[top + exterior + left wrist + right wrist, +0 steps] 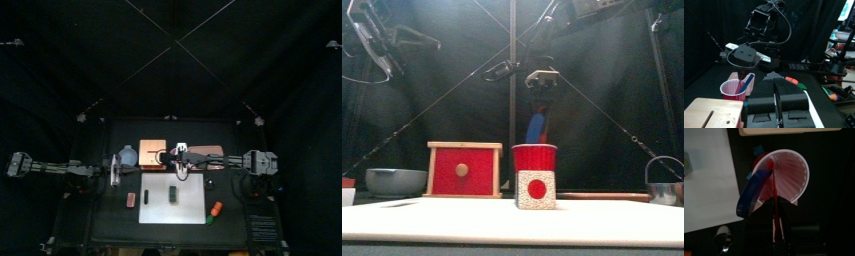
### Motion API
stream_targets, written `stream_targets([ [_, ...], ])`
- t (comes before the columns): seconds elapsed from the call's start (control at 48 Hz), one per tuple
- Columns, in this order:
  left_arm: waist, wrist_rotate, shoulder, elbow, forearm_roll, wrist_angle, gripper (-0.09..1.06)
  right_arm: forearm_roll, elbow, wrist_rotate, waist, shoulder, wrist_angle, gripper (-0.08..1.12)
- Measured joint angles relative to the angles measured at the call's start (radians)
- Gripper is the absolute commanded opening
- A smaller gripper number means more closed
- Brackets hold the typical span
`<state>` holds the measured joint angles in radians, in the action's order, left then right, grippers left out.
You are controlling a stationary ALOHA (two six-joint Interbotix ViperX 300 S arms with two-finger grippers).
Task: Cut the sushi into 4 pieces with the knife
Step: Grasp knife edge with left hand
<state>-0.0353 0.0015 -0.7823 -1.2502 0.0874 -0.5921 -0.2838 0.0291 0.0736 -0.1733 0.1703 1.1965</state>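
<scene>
One red knife (777, 228) clamped in right gripper (775, 210), over red cup (535, 158) at cutting board (158, 208)'s 12 o'clock | left gripper (775, 85) pinched together

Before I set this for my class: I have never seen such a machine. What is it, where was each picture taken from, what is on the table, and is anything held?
It is a robot: two black arms at a table, each ending in a two-jawed gripper. One picture looks down from high above, one looks level from the table's front edge, and two come from cameras on the wrists. On the table are a white cutting board with the toy sushi roll on it, a red cup holding a blue toy knife, a wooden box with a red drawer front, a blue-grey bowl and a metal pail. The right gripper hangs over the cup, at the knife; it grips a red knife. The left gripper rests beside the box, shut and empty.
</scene>
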Motion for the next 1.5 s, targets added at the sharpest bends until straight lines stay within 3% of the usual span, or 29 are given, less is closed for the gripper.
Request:
stream_targets([
  [0.375,-0.003,0.002,0.002,0.002,0.0,0.0,-0.02,0.06,-0.13,0.041,-0.017,-0.078,0.097,0.21],
  [0.708,-0.012,0.002,-0.008,0.0,-0.002,-0.017,-0.01,0.061,-0.181,-0.015,-0.017,-0.241,0.048,0.21],
  [0.854,-0.029,0.002,-0.014,0.0,0.0,-0.051,-0.02,0.069,-0.094,-0.063,0.009,-0.336,-0.101,0.21],
  [1.021,-0.04,0.002,-0.014,0.002,-0.002,-0.109,-0.02,0.091,0.083,-0.143,0.048,-0.439,-0.305,0.21],
  [1.125,-0.041,-0.002,-0.015,0.0,0.0,-0.121,-0.02,0.106,0.207,-0.201,0.08,-0.503,-0.463,0.21],
  [1.312,-0.04,-0.005,-0.006,0.005,0.0,-0.112,-0.01,0.106,0.439,-0.232,0.098,-0.626,-0.769,0.21],
  [1.5,-0.032,-0.005,0.021,0.063,0.0,-0.018,0.03,0.109,0.65,-0.239,0.1,-0.715,-1.039,0.22],
])
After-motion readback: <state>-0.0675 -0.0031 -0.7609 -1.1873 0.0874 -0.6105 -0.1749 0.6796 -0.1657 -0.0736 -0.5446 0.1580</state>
